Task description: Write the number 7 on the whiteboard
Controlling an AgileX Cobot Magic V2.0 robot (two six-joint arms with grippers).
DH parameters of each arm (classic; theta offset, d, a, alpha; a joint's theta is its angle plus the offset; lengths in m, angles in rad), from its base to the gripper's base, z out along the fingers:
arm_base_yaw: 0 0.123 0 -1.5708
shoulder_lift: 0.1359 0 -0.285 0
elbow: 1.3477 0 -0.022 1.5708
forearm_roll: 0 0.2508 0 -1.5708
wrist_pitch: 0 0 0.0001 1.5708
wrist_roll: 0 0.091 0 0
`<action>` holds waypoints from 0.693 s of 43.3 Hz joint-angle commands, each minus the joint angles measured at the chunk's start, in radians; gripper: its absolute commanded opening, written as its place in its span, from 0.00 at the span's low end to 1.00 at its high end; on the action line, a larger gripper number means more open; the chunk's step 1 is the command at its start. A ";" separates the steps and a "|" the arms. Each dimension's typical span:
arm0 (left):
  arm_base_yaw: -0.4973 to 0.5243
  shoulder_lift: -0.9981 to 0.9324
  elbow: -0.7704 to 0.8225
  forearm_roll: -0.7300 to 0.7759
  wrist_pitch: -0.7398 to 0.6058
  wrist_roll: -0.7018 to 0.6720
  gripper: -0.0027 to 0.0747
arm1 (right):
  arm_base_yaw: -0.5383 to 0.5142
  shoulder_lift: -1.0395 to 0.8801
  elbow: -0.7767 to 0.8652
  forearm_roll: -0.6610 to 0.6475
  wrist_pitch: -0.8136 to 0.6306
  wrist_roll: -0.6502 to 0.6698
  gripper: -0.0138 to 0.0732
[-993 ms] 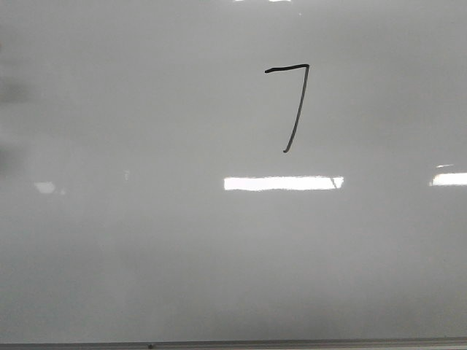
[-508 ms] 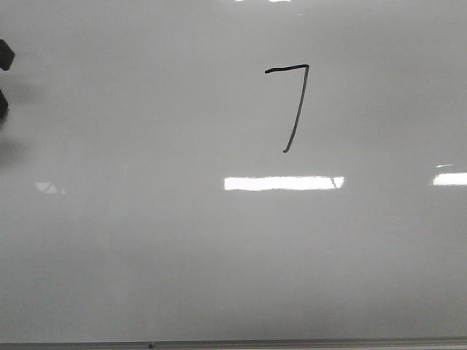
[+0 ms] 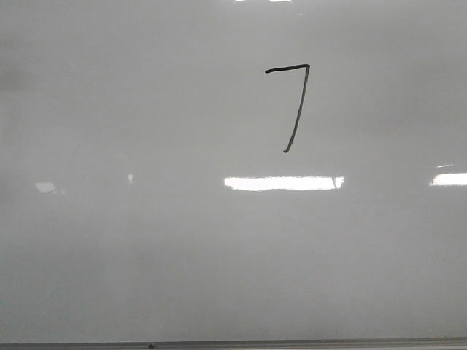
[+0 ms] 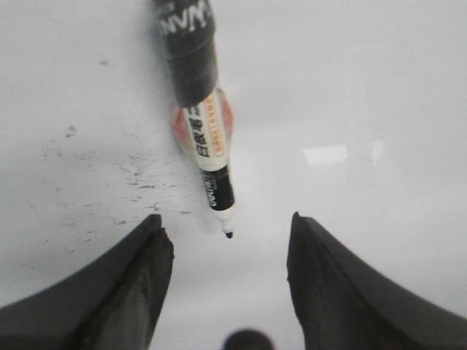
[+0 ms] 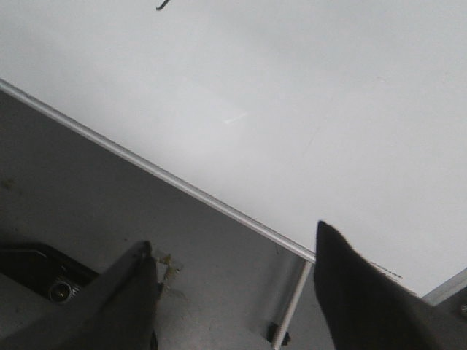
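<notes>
The number 7 (image 3: 295,109) is a thin black stroke in the upper middle of the whiteboard (image 3: 146,255), which fills the front view. Neither gripper shows in the front view. In the left wrist view my left gripper (image 4: 226,248) is open and empty. A black and white marker (image 4: 204,138) lies ahead of it on the board, its bare tip pointing between the fingers and clear of both. In the right wrist view my right gripper (image 5: 233,262) is open and empty, over the grey floor beside the board's metal edge (image 5: 182,186).
Bright light reflections (image 3: 283,183) lie on the board below the 7. Old ink smudges (image 4: 139,175) mark the board beside the marker. A grey floor (image 5: 87,189), a thin white rod (image 5: 292,302) and a black object (image 5: 36,273) lie off the board's edge.
A dark shape that showed at the left edge of the front view half a second ago has gone out of view. The 7 is unchanged.
</notes>
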 commanded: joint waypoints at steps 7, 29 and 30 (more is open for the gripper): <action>-0.193 -0.253 -0.031 -0.013 0.042 0.009 0.51 | -0.005 -0.108 0.022 0.020 -0.075 0.032 0.72; -0.482 -0.594 0.127 -0.032 0.155 0.024 0.51 | -0.005 -0.208 0.173 0.149 -0.117 0.030 0.72; -0.482 -0.594 0.127 -0.032 0.155 0.024 0.51 | -0.005 -0.208 0.173 0.149 -0.118 0.030 0.72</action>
